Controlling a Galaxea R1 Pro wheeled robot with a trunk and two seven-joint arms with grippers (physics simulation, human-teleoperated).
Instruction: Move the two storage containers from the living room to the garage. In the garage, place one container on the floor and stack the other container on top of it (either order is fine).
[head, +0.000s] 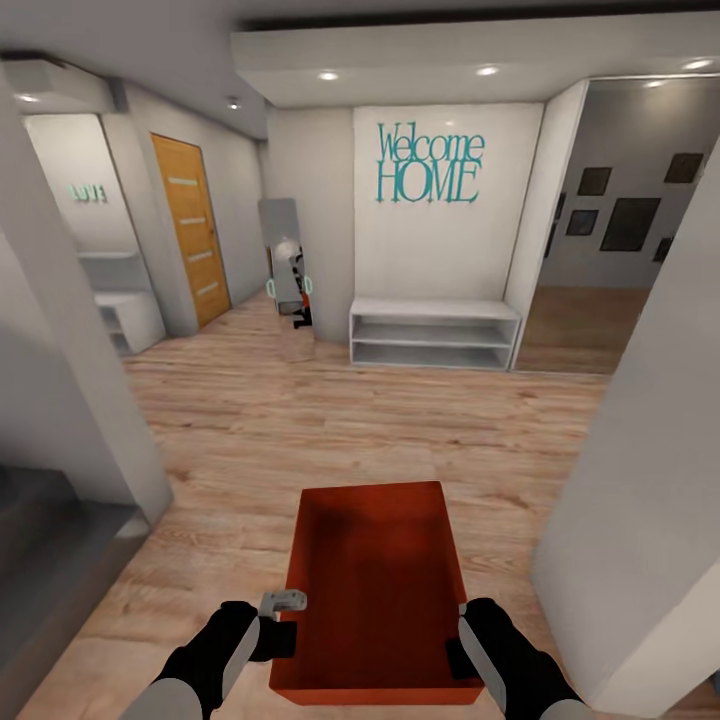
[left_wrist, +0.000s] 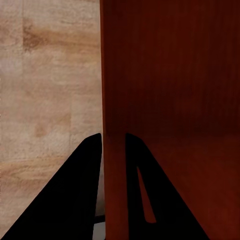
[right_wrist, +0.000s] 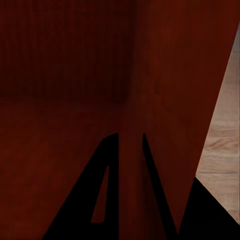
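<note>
Red-orange storage container (head: 375, 590) held between, left end effector (left_wrist: 114, 142) and right end effector (right_wrist: 131, 140) each pinching a side wall

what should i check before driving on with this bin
1. Left gripper pinching the storage container wall: ok, one finger each side.
2. Right gripper pinching the opposite wall: ok.
3. Container level: ok, looks even in the head view.
4. Container empty: ok.
5. Wood floor ahead passable: ok.
6. White wall corner close on the right: not ok, steer away.
</note>
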